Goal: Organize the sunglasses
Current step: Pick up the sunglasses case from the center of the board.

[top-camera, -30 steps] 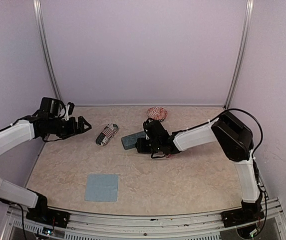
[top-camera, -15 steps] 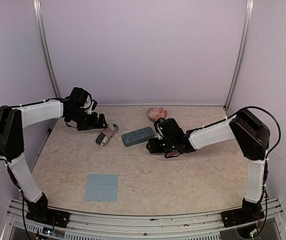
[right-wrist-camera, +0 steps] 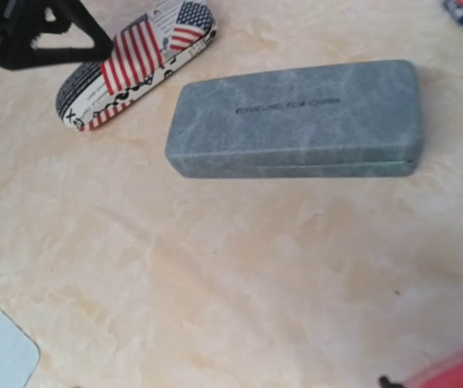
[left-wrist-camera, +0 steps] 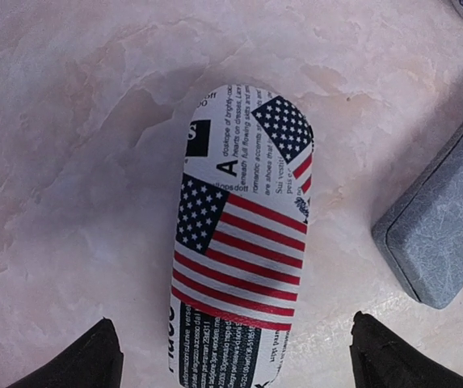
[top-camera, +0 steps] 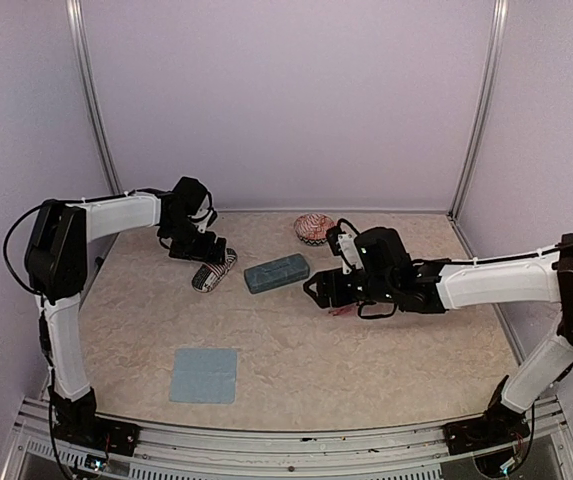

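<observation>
On the bench (top-camera: 296,350), the flag case (left-wrist-camera: 239,234) lay diagonally near the back-left corner, lengthwise between the left gripper's (left-wrist-camera: 233,352) wide jaws. These would best come down squarely astride its narrow width. The right gripper's (top-camera: 316,292) jaws held nothing. The sunglasses (right-wrist-camera: 457,372) lay mid-bench by that gripper, mostly hidden, so their long axis was unclear.

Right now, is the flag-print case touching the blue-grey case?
Apart. Left wrist view shows bare table between the flag-print case and the blue-grey case.
</observation>
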You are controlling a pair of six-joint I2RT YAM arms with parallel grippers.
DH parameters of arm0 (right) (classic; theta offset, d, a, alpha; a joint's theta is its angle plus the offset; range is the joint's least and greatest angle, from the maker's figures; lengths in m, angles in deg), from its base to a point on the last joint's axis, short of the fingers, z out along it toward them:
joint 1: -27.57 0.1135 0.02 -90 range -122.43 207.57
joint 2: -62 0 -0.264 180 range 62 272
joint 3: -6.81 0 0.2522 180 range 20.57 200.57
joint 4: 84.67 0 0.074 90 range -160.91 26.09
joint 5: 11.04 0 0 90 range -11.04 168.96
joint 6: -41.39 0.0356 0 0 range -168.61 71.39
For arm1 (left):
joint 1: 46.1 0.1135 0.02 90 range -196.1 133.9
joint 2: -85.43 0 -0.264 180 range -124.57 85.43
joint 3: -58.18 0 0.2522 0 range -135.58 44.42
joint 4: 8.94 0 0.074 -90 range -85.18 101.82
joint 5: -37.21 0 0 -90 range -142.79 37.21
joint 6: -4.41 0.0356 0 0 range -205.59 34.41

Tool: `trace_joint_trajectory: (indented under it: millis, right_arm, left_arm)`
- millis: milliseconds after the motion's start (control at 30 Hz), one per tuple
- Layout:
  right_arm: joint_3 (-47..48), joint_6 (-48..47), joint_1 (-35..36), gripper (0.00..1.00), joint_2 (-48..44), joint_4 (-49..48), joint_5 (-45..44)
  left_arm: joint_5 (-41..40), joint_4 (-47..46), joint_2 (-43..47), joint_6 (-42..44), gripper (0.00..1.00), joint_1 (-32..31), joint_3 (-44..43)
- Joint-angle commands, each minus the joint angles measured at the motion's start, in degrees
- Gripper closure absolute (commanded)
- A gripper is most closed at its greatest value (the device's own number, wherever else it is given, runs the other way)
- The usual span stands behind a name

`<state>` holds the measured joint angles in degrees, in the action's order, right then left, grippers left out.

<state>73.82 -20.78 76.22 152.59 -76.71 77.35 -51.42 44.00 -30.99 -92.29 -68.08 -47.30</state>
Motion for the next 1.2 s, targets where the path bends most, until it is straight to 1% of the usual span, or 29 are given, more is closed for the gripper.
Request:
trace_joint_trajectory:
  millis: [0, 33, 267, 533, 800, 967, 1067, 1100, 1167]
  right_arm:
    - [-2.7, -1.1, 0.3, 0.24, -3.5, 2.1, -1.7]
    - [-3.2, -1.1, 0.3, 0.24, -3.9, 2.0, -1.7]
    - [-4.7, -1.1, 0.4, 0.24, -4.0, 1.4, -1.2]
    - [-5.1, -1.1, 0.8, 0.24, -3.9, 0.9, -1.3]
    - [-5.1, -0.8, 1.1, 0.25, -3.1, 0.9, -1.4]
    - [-4.8, -0.8, 1.3, 0.26, -2.9, 0.9, -1.5]
    - [-4.6, -0.8, 1.3, 0.27, -2.5, 1.1, -1.7]
    - [-4.6, -0.8, 1.4, 0.27, -2.5, 1.1, -1.5]
    - [-4.5, -0.7, 1.4, 0.27, -2.5, 0.9, -1.2]
  left_arm:
    - [-3.6, 3.2, -3.2, 4.0, 0.06, -0.5, -3.0]
    - [-4.8, 3.7, -3.7, 4.4, 0.07, -0.7, -3.4]
    - [-5.5, 3.3, -5.5, 5.5, 0.15, -1.3, -3.2]
    - [-6.9, 2.8, -6.8, 5.6, 0.18, -3.5, -3.3]
    - [-9.8, 2.4, -7.5, 5.6, 0.26, -4.1, -3.4]
    - [-11.5, 2.5, -7.7, 5.3, 0.38, -4.1, -4.0]
    - [-11.9, 2.3, -7.6, 5.0, 0.49, -4.1, -4.0]
    - [-12.1, 2.3, -7.5, 4.9, 0.55, -4.0, -4.0]
    - [-12.1, 2.2, -7.0, 4.4, 0.72, -4.0, -4.1]
